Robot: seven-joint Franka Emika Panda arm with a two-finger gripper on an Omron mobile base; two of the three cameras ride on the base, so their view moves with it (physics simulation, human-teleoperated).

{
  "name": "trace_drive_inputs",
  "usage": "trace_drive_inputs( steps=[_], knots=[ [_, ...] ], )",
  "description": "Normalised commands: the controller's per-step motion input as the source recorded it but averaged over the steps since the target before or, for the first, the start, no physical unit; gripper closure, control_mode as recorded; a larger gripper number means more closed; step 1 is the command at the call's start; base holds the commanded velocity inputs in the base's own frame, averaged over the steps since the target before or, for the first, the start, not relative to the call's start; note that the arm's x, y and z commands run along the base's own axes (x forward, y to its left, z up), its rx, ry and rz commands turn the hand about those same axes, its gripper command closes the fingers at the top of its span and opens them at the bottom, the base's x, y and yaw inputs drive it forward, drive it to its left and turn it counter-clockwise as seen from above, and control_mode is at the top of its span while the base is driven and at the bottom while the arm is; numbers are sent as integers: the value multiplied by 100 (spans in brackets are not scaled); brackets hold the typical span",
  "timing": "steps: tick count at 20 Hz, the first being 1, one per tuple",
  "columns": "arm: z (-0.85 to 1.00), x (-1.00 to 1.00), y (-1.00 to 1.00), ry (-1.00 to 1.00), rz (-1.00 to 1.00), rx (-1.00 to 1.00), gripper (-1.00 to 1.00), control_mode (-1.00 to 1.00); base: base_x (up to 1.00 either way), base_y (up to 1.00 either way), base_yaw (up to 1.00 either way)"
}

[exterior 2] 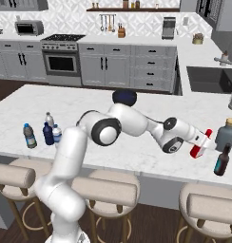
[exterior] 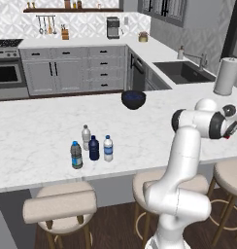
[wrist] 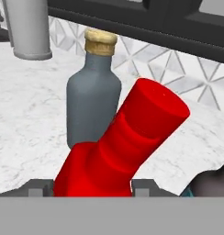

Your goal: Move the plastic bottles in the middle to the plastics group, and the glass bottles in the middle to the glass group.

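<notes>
Your gripper point(exterior 2: 201, 144) pinches a red bottle point(exterior 2: 200, 144), tilted, near the grey glass bottle point(exterior 2: 226, 134) and dark bottle point(exterior 2: 222, 161), seemingly joining that glass group. You have the blue-banded water bottle point(exterior: 108, 148) far off among the small bottles.

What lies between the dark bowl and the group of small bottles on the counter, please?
Nothing: in the left base view the marble counter is bare between the bowl and the small bottles.
</notes>
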Motion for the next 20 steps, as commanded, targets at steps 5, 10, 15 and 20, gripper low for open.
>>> trace_drive_inputs(
  steps=[5,10,15,20],
  knots=[
    [-33,0,39,24,1,0,100,-100,0,0,0],
    [-38,0,49,18,2,0,100,-100,0,0,0],
    [-50,0,23,12,3,0,100,-100,0,0,0],
    [-60,-1,38,11,2,0,100,-100,0,0,0]
  ],
)
